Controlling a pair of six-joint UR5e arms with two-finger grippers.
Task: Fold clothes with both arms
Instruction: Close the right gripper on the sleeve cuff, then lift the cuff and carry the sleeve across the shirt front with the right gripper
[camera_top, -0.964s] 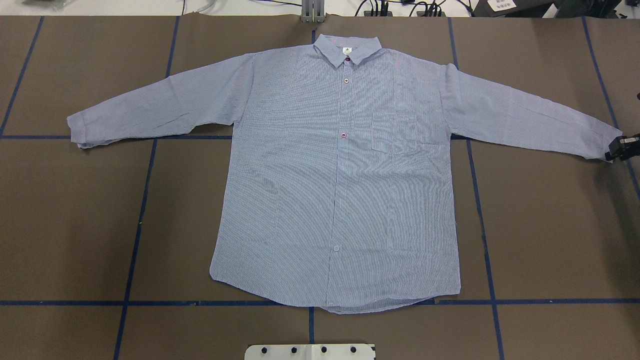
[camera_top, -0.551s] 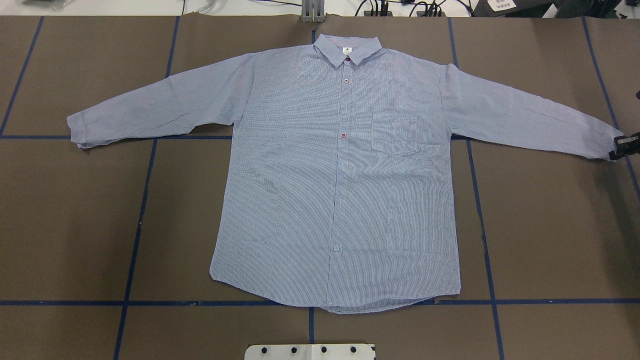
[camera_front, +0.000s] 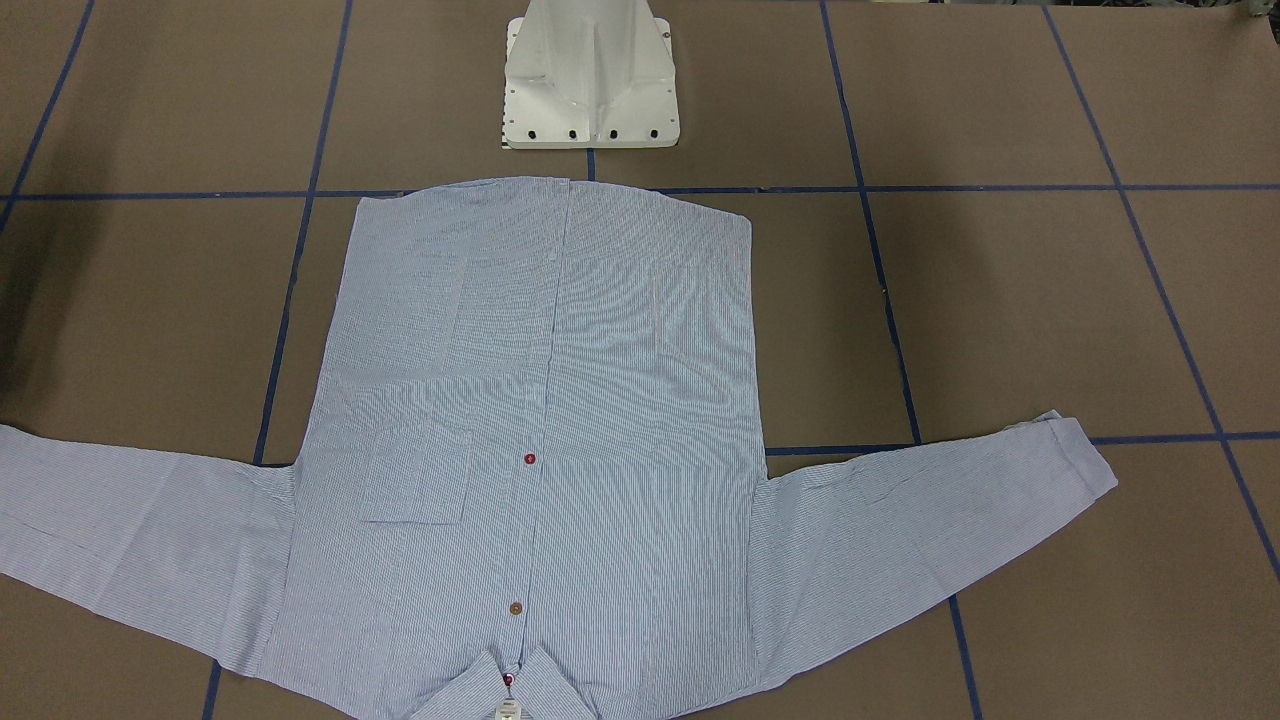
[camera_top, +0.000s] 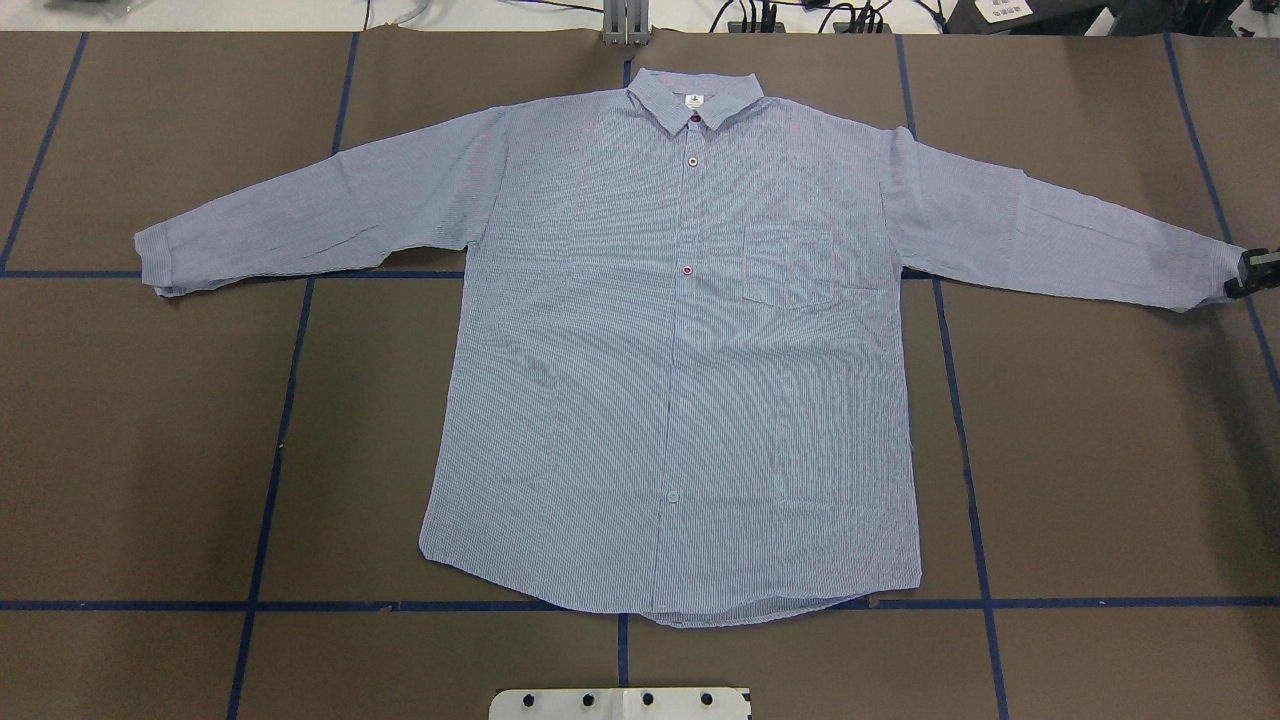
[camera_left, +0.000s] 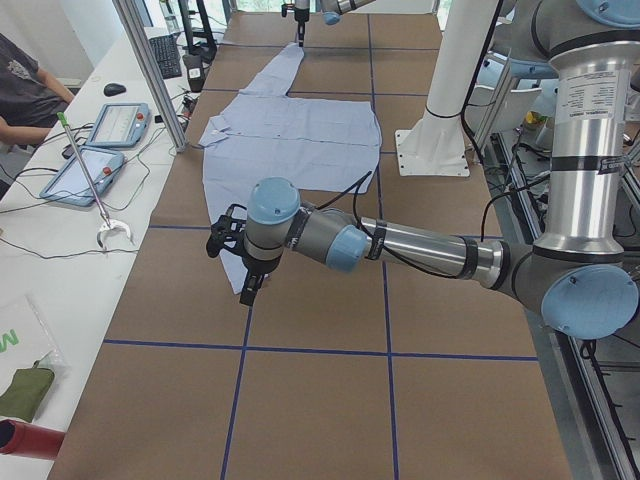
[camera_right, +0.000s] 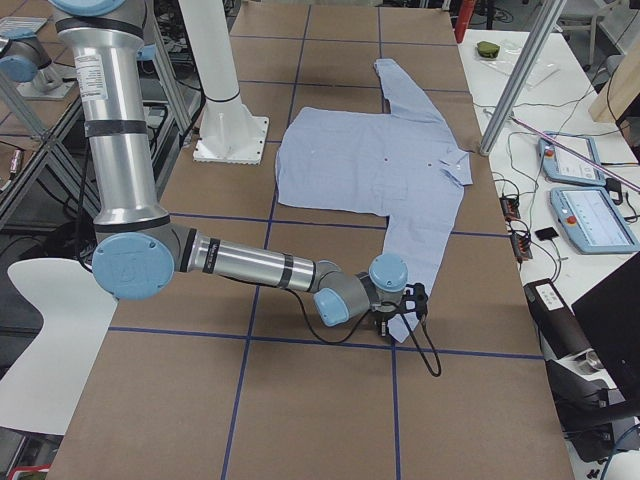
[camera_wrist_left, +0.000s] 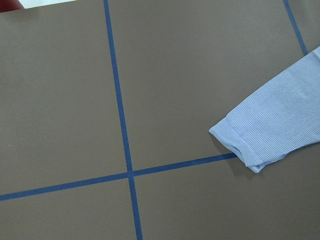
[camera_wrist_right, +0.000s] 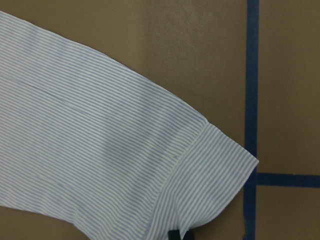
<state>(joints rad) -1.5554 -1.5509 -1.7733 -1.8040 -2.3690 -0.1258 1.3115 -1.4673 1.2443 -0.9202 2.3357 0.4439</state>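
While flat, shirt (camera_top: 620, 350) with one cuff (camera_top: 1200, 282) at right end effector (camera_top: 1242, 278), grip unclear.

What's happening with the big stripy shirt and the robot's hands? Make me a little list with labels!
Clothes: one light-blue striped shirt, flat, front up, sleeves spread wide
Collar: on the side away from the robot's base
Folding: not started
Right gripper: at the right-side cuff; jaws open or shut, cannot tell
Left gripper: by the left-side cuff; touching or not, cannot tell
Table: brown, with blue tape lines
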